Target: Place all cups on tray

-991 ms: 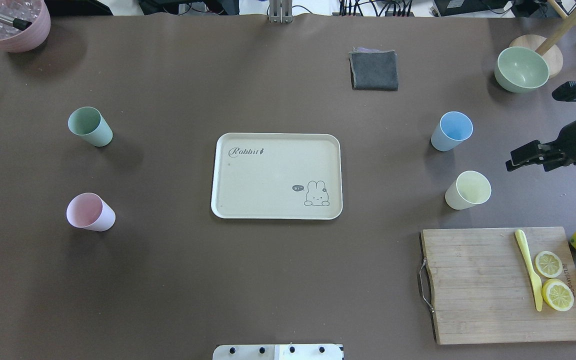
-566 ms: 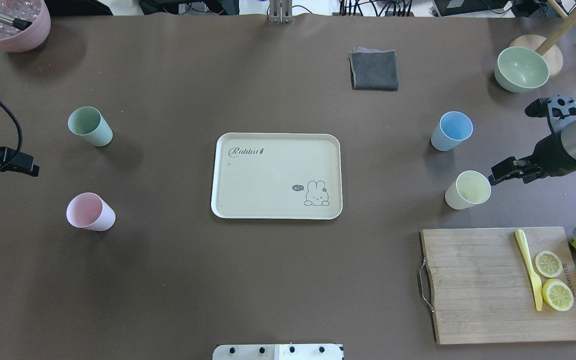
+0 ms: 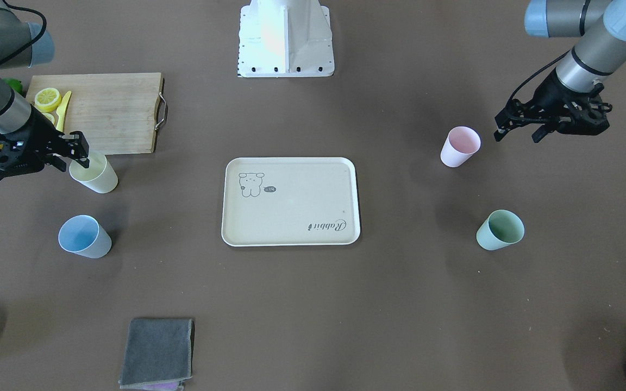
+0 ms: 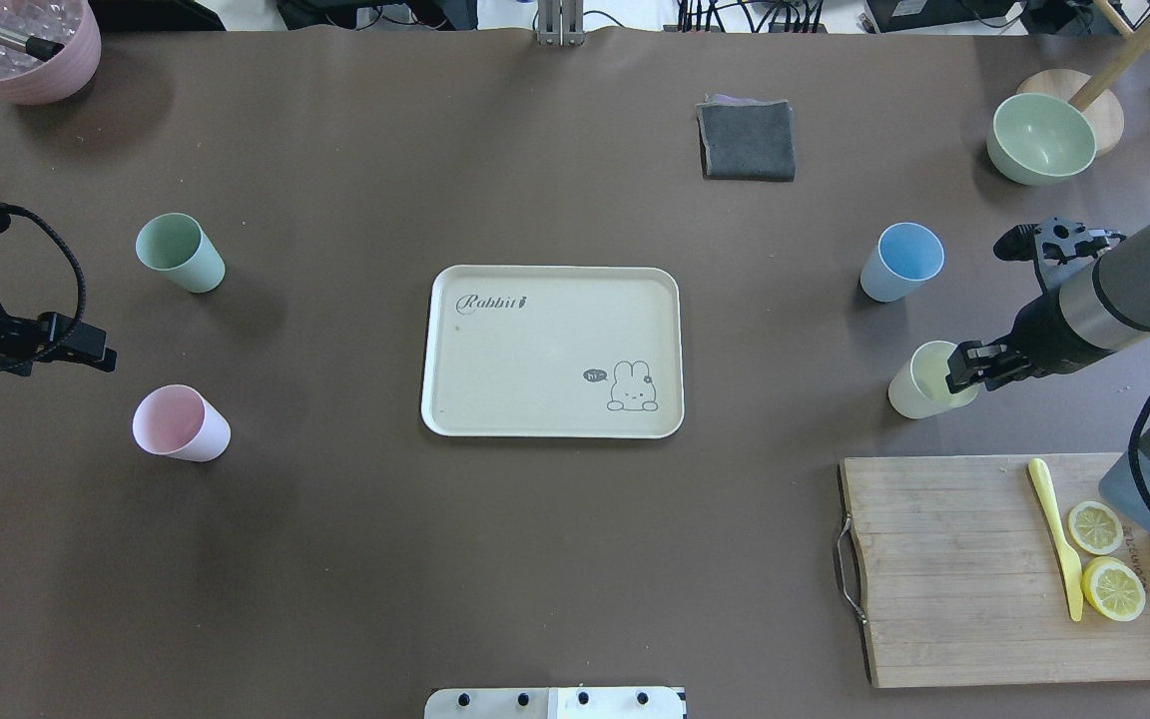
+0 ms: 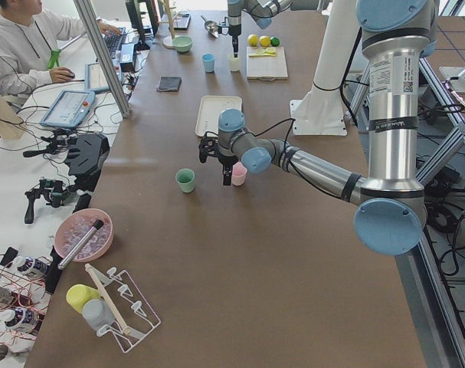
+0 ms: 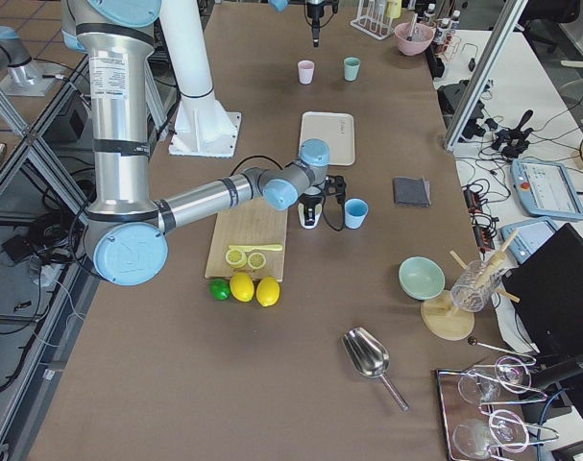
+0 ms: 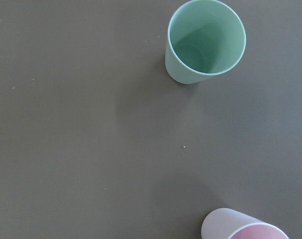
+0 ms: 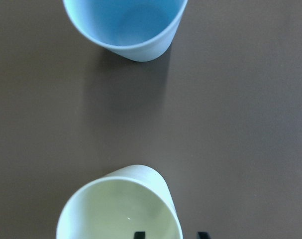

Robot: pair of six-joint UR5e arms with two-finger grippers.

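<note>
right gripper [image 4: 964, 367] straddles the wall of the pale yellow matte handleless tumbler [image 4: 916, 389]. In the wrist view one fingertip [image 8: 139, 235] sits inside the rim and the other outside, with a wide gap, so it looks unclamped. Overhead, contact is on the cup's 3 o'clock side. left gripper [image 3: 515, 136] has its jaws spread and holds nothing. It hangs apart from the pink matte tumbler [image 4: 181, 424], at that cup's 10 o'clock overhead; it is well above the table. All cups stand upright on the brown table [image 4: 335, 559], none on the flat cream rectangular tray with the rabbit drawing [image 4: 535, 340]. Clock centred on the tray, overhead: yellow about 3, light blue matte tumbler [image 4: 902, 262] between 2 and 3, mint green matte tumbler [image 4: 179, 253] between 9 and 10, pink between 8 and 9. Handling guess: the cups are empty, so light. The wall is thin and stiff and the matte skin should give decent friction. The body tapers toward the base, so an outside squeeze could let it ride up and out. A rim-wall pinch, one finger in and one out, looks like the right hold. A moderate squeeze should do. It will likely tip easily if a finger nudges it sideways before closing, so lift straight up and carry it upright.
</note>
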